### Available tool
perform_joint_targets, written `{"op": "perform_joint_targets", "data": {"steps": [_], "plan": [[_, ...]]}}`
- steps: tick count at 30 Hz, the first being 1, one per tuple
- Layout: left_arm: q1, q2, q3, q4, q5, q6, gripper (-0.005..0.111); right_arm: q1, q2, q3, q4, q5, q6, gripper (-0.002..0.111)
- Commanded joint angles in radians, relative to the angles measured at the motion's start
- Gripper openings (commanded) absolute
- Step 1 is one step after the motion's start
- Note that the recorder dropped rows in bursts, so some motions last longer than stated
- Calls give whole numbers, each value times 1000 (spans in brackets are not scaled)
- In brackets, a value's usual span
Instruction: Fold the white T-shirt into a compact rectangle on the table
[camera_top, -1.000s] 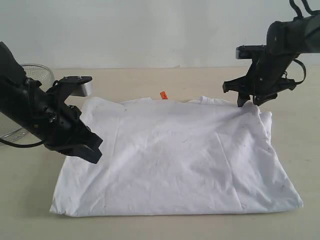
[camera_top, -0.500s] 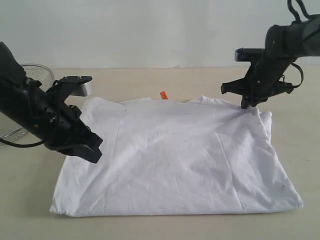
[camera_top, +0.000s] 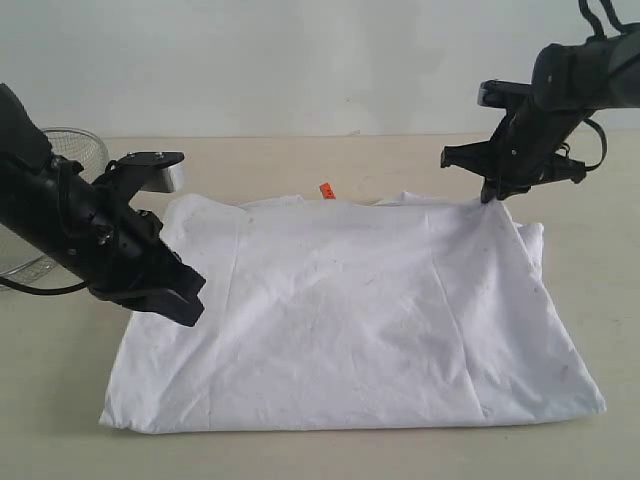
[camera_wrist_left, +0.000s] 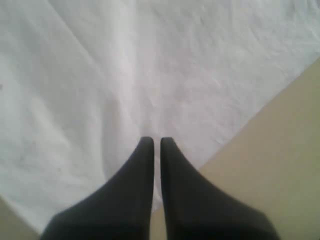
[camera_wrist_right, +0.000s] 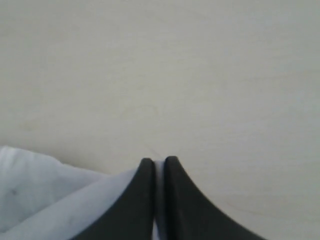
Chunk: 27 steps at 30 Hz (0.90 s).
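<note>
The white T-shirt (camera_top: 350, 320) lies spread flat on the table (camera_top: 300, 160), its orange neck tag (camera_top: 326, 190) at the far edge. My left gripper (camera_top: 188, 305) hovers above the shirt's left part. In the left wrist view this gripper (camera_wrist_left: 156, 141) is shut, and the cloth (camera_wrist_left: 150, 75) lies below its tips. My right gripper (camera_top: 490, 197) is at the shirt's far right corner. In the right wrist view that gripper (camera_wrist_right: 158, 161) is shut, with a strip of white cloth (camera_wrist_right: 40, 200) pinched between its fingers above the bare tabletop (camera_wrist_right: 200, 75).
A wire mesh bowl (camera_top: 75, 150) stands at the far left behind the left arm. Bare tabletop (camera_wrist_left: 280, 165) lies beside the shirt's edge. A pale wall closes off the back of the table.
The right gripper closed on the shirt's far right corner and rose slightly, pulling the corner up. The left arm has not moved.
</note>
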<state>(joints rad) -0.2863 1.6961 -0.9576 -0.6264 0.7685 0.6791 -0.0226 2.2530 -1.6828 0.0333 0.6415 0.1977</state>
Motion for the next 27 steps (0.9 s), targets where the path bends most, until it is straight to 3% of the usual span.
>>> {"op": "perform_joint_targets", "data": {"steps": [1, 12, 23, 27], "plan": [[-3, -4, -2, -2, -5, 3, 5, -7, -18, -3, -2, -11, 32, 0], [-3, -4, -2, 16, -7, 3, 5, -10, -48, 22, -22, -52, -5, 0], [-3, -4, -2, 16, -13, 3, 5, -26, -59, 66, 161, -89, -171, 0], [-3, -4, -2, 16, -13, 3, 5, -29, -53, 66, 130, -91, -146, 0]]}}
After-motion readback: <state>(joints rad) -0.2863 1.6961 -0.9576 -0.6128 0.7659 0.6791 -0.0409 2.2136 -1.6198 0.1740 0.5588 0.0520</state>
